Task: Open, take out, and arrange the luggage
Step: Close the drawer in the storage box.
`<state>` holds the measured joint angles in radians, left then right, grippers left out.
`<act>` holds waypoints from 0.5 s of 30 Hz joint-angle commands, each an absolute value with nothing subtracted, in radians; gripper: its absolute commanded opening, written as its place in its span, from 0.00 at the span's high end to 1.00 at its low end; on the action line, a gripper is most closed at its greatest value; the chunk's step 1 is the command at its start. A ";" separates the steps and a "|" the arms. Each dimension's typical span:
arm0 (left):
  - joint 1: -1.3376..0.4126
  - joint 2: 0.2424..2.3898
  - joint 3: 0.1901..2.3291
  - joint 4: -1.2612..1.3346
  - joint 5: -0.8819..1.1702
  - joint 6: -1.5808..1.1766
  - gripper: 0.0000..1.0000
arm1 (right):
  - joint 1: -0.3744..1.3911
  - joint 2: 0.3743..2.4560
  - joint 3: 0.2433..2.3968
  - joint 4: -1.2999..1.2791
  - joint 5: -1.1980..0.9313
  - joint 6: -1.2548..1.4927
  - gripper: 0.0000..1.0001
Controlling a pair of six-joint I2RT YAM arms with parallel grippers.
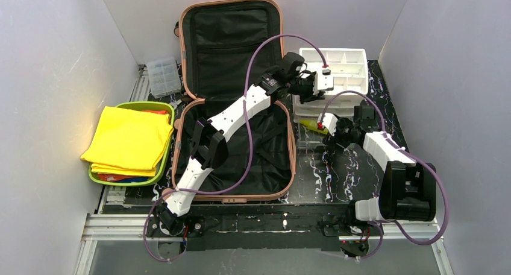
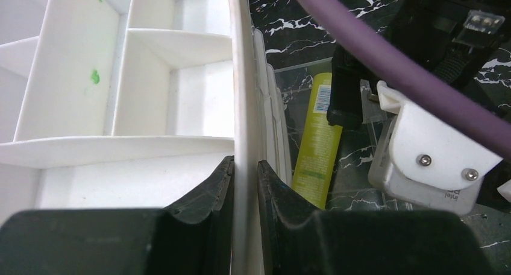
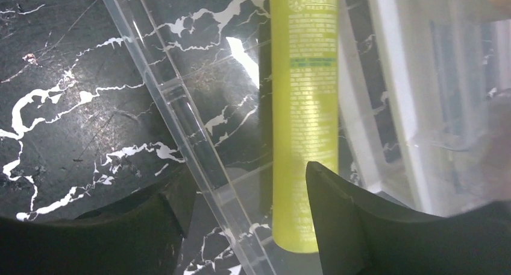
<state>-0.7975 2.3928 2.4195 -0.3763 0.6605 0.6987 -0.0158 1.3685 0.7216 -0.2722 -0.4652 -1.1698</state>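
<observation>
Right gripper (image 3: 247, 187): jaws wide, straddling one wall of a clear tray (image 3: 181, 112), gripping nothing. Yellow-green tube (image 3: 304, 106) lies in that tray; its print is too blurred to read. Left gripper (image 2: 244, 172): pinched tight on the rim of the white organizer (image 2: 244, 76). Luggage (image 1: 229, 28): salmon-pink shell, black lining, lying open flat, left of the organizer. Black, white-veined tabletop (image 1: 325, 178); pale walls (image 1: 48, 58).

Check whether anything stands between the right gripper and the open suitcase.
Yes. The right gripper hangs open over a clear tray holding a yellow-green tube; both lie between it and the luggage's right rim. The left arm also stretches across the luggage's lower shell, left gripper shut on the white organizer's wall.
</observation>
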 commanded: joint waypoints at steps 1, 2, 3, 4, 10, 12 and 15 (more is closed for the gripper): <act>-0.783 2.394 2.398 -0.606 0.751 0.675 1.00 | -0.023 1.291 0.839 -0.347 -0.409 -1.219 0.26; -0.778 2.396 2.403 -0.606 0.752 0.673 1.00 | -0.023 1.280 0.861 -0.419 -0.406 -1.252 0.25; -0.773 2.400 2.409 -0.606 0.755 0.669 1.00 | -0.023 1.272 0.874 -0.487 -0.406 -1.280 0.26; -0.767 2.404 2.417 -0.606 0.759 0.663 1.00 | -0.023 1.267 0.896 -0.554 -0.406 -1.301 0.26; -0.749 2.418 2.442 -0.607 0.789 0.639 1.00 | -0.023 1.252 0.844 -0.622 -0.443 -1.401 0.27; -0.747 2.411 2.431 -0.609 0.803 0.630 1.00 | -0.023 1.279 0.844 -0.605 -0.474 -1.398 0.27; -0.747 2.401 2.415 -0.609 0.827 0.611 1.00 | -0.023 1.356 0.897 -0.687 -0.574 -1.431 0.30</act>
